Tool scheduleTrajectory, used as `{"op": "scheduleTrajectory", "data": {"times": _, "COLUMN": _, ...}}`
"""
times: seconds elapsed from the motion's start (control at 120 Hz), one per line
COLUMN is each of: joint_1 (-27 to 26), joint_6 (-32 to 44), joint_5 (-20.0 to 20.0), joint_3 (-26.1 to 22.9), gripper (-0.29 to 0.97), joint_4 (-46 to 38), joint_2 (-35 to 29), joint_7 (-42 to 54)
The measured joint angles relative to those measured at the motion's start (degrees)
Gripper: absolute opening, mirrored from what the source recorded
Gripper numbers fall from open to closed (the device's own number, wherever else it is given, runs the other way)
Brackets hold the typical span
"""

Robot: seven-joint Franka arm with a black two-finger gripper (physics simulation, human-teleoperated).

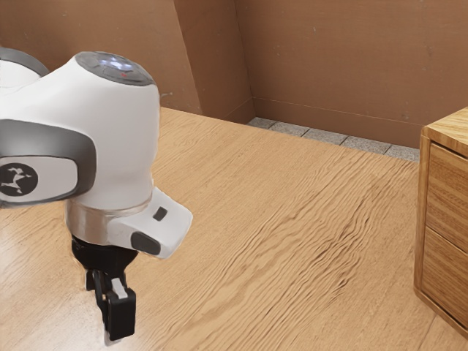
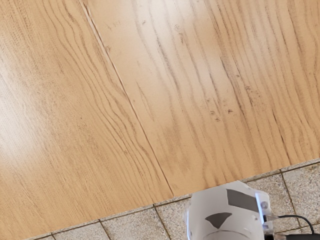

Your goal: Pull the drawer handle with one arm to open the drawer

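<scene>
1. status. the arm (image 1: 95,146) stands at the exterior view's left, with the gripper (image 1: 113,311) pointing down, close above the wooden surface (image 1: 292,219). seen side-on, its opening cannot be told. nothing visible is in its hold.

2. target. the drawer unit (image 1: 444,219) stands at the exterior view's right edge, well apart from the gripper. two stacked fronts show at a steep angle, an upper drawer front (image 1: 447,194) and a lower drawer front (image 1: 444,274). both appear flush with the frame, so the drawer is judged not yet opened. a tiled strip (image 1: 329,135) runs along the far edge of the wood.

3. wrist view. the camera looks down on the wooden surface (image 2: 150,100), with the tiled strip (image 2: 130,222) and a white arm segment (image 2: 225,212) beyond it.

4. step in hand. judged as the start of the approach. almost all of the task remains.

5. hazards.
- the long reach to the right could end with the wrist badly turned, so the handle is met at an angle and slips out.
- travelling at this low height could scrape the gripper along the wood.
- arriving too low or too high could strike a drawer front or the frame instead of the handle.
- a pull not in line with the drawer's travel could jam it or shift the whole unit.
</scene>
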Motion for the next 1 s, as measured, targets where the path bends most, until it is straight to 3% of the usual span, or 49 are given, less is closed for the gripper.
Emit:
{"op": "scheduleTrajectory", "data": {"times": 0.167, "joint_1": -1.4, "joint_6": 11.2, "joint_5": -0.5, "joint_3": 0.3, "gripper": 0.68, "joint_4": -1.3, "joint_2": -0.1, "joint_7": -1.9}}
{"op": "scheduleTrajectory", "data": {"times": 0.283, "joint_1": -2.7, "joint_6": 12.8, "joint_5": -6.4, "joint_3": -0.5, "gripper": 0.68, "joint_4": -0.3, "joint_2": -0.1, "joint_7": -1.6}}
{"op": "scheduleTrajectory", "data": {"times": 0.517, "joint_1": -3.0, "joint_6": 21.3, "joint_5": -4.8, "joint_3": -0.8, "gripper": 0.68, "joint_4": 0.3, "joint_2": 1.5, "joint_7": 22.6}}
{"op": "scheduleTrajectory", "data": {"times": 0.6, "joint_1": -6.0, "joint_6": 29.7, "joint_5": -4.8, "joint_3": -1.0, "gripper": 0.68, "joint_4": 4.1, "joint_2": 7.5, "joint_7": 32.0}}
{"op": "scheduleTrajectory", "data": {"times": 0.717, "joint_1": -11.5, "joint_6": 37.5, "joint_5": -4.6, "joint_3": -2.0, "gripper": 0.68, "joint_4": 22.4, "joint_2": 23.2, "joint_7": 44.4}}
{"op": "scheduleTrajectory", "data": {"times": 0.85, "joint_1": -13.5, "joint_6": 42.4, "joint_5": -4.7, "joint_3": -5.3, "gripper": 0.68, "joint_4": 33.2, "joint_2": 31.4, "joint_7": 57.4}}
{"op": "scheduleTrajectory", "data": {"times": 0.9, "joint_1": -9.5, "joint_6": 43.6, "joint_5": -5.1, "joint_3": -8.7, "gripper": 0.68, "joint_4": 35.4, "joint_2": 33.5, "joint_7": 61.8}}
{"op": "scheduleTrajectory", "data": {"times": 1.0, "joint_1": 10.3, "joint_6": 45.1, "joint_5": -5.6, "joint_3": -25.7, "gripper": 0.68, "joint_4": 37.7, "joint_2": 36.1, "joint_7": 69.6}}
